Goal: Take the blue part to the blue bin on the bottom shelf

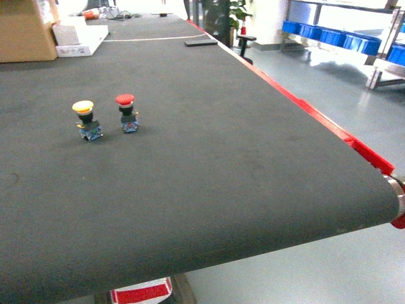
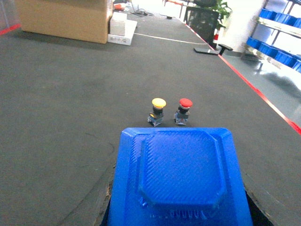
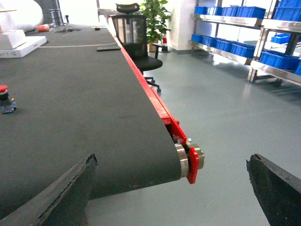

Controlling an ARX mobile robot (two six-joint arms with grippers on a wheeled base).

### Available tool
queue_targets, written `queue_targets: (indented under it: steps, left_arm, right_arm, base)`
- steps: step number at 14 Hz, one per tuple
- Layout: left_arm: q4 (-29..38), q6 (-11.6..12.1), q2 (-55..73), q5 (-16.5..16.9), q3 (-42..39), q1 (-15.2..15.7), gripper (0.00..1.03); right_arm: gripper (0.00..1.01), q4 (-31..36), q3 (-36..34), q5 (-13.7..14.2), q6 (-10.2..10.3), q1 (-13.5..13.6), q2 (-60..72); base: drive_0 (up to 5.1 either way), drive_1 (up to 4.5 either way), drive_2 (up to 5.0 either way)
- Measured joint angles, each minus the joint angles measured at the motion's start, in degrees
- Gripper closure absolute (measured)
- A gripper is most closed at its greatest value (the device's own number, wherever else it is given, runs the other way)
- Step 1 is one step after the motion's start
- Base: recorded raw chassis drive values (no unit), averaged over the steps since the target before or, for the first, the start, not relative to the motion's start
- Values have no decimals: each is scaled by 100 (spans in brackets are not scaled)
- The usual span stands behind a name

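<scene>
Our left gripper (image 2: 176, 207) grips a blue part (image 2: 178, 176) that fills the low half of its wrist view. Just ahead of it on the dark worktop (image 1: 209, 158) stand a yellow button (image 2: 157, 111) and a red button (image 2: 184, 110), side by side. Our right gripper (image 3: 174, 188) is spread wide with nothing between its fingers, past the worktop's end. Far ahead to its right, blue bins (image 3: 225, 47) line the bottom shelf (image 3: 221, 53).

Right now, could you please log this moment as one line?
left fingers: shut on blue textured plastic part | right fingers: open, empty | yellow push-button, red push-button: upright on dark belt
</scene>
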Motion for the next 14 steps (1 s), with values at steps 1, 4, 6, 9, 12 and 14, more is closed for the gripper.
queue_targets:
  steps: [1,4,6,9,12,14]
  left_arm:
    - [2,0,0,2,0,0,59]
    - [-2,0,0,0,0,0,59]
    - [0,0,0,0,0,-4,59]
    - [0,0,0,0,0,-4,59]
    - [-2,0,0,0,0,-4,59]
    - [0,0,0,0,0,-4,59]
  right_arm:
    - [3,-2,0,0,0,0,0]
    - [3,0,0,0,0,0,0]
    - [3,0,0,0,0,0,0]
    - [3,0,0,0,0,0,0]
    - [3,-2,0,0,0,0,0]
    - [3,0,0,0,0,0,0]
  base:
    - [-157,-157,-157]
    - [-166,-166,-166]
    - [-157,-157,-157]
    - [-171,-171,-171]
    - [-154,-154,-154]
    - [-179,-179,-179]
